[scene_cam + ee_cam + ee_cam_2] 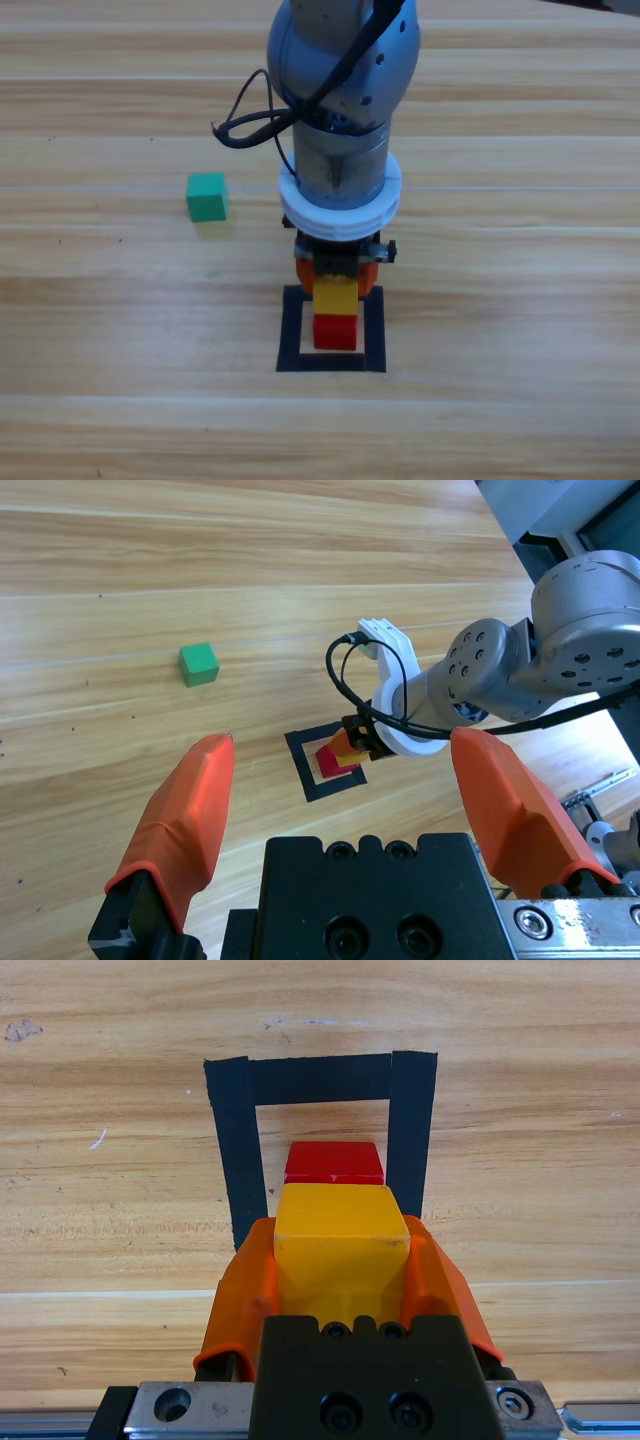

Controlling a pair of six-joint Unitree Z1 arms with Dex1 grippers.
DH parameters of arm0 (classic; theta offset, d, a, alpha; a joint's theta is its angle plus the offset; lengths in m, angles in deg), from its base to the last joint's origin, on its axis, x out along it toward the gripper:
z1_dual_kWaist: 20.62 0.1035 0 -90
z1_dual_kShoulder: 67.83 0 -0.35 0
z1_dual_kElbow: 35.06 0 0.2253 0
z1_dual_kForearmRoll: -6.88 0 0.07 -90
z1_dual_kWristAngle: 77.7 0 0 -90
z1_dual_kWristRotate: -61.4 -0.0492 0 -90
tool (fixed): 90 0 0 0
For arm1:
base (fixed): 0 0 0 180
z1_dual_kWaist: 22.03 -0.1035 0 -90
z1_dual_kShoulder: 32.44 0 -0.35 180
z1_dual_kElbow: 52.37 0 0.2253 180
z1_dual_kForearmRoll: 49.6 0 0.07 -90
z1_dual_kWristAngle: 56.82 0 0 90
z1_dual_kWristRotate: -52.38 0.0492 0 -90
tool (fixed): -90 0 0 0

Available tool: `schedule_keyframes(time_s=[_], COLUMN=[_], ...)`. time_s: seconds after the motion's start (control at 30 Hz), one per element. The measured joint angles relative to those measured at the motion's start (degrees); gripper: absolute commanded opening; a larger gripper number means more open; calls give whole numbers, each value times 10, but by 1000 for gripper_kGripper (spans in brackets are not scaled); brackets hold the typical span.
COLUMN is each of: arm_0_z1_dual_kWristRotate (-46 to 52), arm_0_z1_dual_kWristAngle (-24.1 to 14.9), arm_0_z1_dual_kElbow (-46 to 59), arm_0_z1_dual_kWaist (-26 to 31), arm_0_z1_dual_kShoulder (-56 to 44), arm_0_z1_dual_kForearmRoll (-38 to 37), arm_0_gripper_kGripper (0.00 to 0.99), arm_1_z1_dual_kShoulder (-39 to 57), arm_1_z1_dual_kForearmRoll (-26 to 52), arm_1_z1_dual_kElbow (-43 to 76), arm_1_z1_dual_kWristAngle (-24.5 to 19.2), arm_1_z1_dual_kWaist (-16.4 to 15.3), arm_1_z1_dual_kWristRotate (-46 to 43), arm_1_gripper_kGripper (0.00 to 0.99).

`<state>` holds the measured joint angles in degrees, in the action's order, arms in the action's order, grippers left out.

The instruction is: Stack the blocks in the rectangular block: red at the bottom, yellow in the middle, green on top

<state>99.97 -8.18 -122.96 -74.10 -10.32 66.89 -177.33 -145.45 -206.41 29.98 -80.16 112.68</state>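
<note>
The red cube (335, 332) (334, 1163) sits inside the black tape square (292, 335) (228, 1150). My right gripper (336, 275) (340, 1250) comes down from the top of the high view and is shut on the yellow cube (335, 295) (340, 1235), holding it just above the red one. I cannot tell whether the two cubes touch. The green cube (207, 196) (198, 664) lies alone on the wood, up and to the left of the square. My left gripper (342, 738) is outside the high view. It hangs open and empty, far back from the square.
The right arm's grey body (342, 90) and black cable (245, 125) hang over the table above the square. In the left wrist view, the table's edge and dark equipment (590, 520) show at the upper right.
</note>
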Motion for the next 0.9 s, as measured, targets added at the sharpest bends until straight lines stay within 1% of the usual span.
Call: schedule_keyframes(time_s=[0.6, 0.63, 0.67, 0.7, 0.73, 0.77, 0.8, 0.9], arm_0_z1_dual_kWristRotate=[0, 0, 0, 0, 0, 0, 0, 0], arm_0_z1_dual_kWristAngle=[0, 0, 0, 0, 0, 0, 0, 0], arm_0_z1_dual_kElbow=[2, 2, 2, 2, 2, 2, 2, 2], arm_0_z1_dual_kWaist=[0, 0, 0, 0, 0, 0, 0, 0], arm_0_z1_dual_kShoulder=[0, 0, 0, 0, 0, 0, 0, 0], arm_0_z1_dual_kForearmRoll=[-4, -4, -4, -4, -4, -4, -4, -4], arm_0_gripper_kGripper=[919, 919, 920, 920, 922, 922, 922, 922], arm_1_z1_dual_kShoulder=[-14, -14, -14, -14, -14, -14, -14, -14], arm_1_z1_dual_kForearmRoll=[0, 0, 0, 0, 0, 0, 0, 0], arm_1_z1_dual_kElbow=[-4, -4, -4, -4, -4, -5, -6, -7], arm_1_z1_dual_kWristAngle=[-2, -2, -3, -3, -3, -3, -3, -7], arm_1_z1_dual_kWaist=[-4, -4, -4, -4, -4, -4, -4, -4], arm_1_z1_dual_kWristRotate=[1, 1, 1, 1, 1, 1, 1, 0], arm_1_gripper_kGripper=[0, 31, 167, 402, 738, 953, 989, 990])
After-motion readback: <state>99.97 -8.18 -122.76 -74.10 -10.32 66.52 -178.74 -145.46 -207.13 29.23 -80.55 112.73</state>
